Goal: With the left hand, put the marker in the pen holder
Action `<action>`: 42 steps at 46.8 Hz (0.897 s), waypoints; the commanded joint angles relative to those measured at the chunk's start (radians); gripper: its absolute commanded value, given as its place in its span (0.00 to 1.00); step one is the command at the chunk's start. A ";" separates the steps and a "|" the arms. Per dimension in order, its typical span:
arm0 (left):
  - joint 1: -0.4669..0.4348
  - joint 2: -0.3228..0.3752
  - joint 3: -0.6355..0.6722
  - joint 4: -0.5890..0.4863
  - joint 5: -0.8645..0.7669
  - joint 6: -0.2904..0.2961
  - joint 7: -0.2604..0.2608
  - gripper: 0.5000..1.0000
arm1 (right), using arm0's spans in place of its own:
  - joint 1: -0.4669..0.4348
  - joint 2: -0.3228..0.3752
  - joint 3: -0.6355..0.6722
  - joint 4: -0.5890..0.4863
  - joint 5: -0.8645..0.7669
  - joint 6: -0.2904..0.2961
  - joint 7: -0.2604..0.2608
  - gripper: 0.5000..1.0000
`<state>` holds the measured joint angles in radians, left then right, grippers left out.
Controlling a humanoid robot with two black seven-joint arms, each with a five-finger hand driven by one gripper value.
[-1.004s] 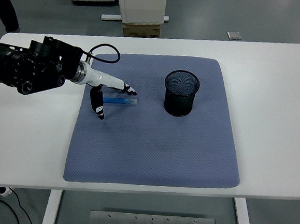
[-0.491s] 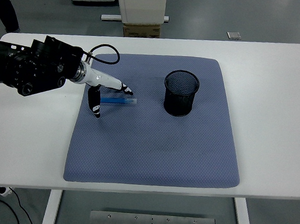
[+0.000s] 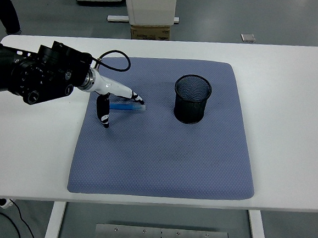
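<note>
Marker [image 3: 126, 107] lies flat on the blue mat [image 3: 162, 152], at nine o'clock from the pen holder [image 3: 192, 99] (well apart); left hand [image 3: 112, 95] hovers over it, fingers spread, gripping nothing.

One high head view overlooks the table [image 3: 294, 74].

The left end of the blue marker [image 3: 124, 107] is covered by the left hand [image 3: 114, 97], but it is not gripped. The black arm is cut off by the left edge. The inside of the mesh pen holder [image 3: 192, 99] is too dark to be made out. A person [image 3: 4, 2] is cropped at the top-left corner.
</note>
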<state>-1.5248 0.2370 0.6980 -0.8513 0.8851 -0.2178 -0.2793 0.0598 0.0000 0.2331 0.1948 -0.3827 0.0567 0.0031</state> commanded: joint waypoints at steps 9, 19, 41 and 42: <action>0.000 -0.001 0.000 0.000 0.000 0.000 0.000 0.81 | 0.000 0.000 0.000 0.000 0.001 0.000 0.000 1.00; 0.000 -0.001 -0.006 0.001 0.000 -0.002 0.002 0.62 | 0.000 0.000 0.000 0.000 -0.001 -0.001 0.000 1.00; -0.002 0.001 -0.018 0.014 0.002 -0.002 0.003 0.45 | 0.000 0.000 0.000 0.000 0.001 0.000 0.000 1.00; -0.002 0.001 -0.021 0.015 0.002 0.000 0.005 0.45 | 0.000 0.000 -0.001 0.000 0.001 0.000 0.000 1.00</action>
<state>-1.5260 0.2378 0.6810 -0.8387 0.8863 -0.2198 -0.2762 0.0598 0.0000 0.2332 0.1948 -0.3826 0.0565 0.0031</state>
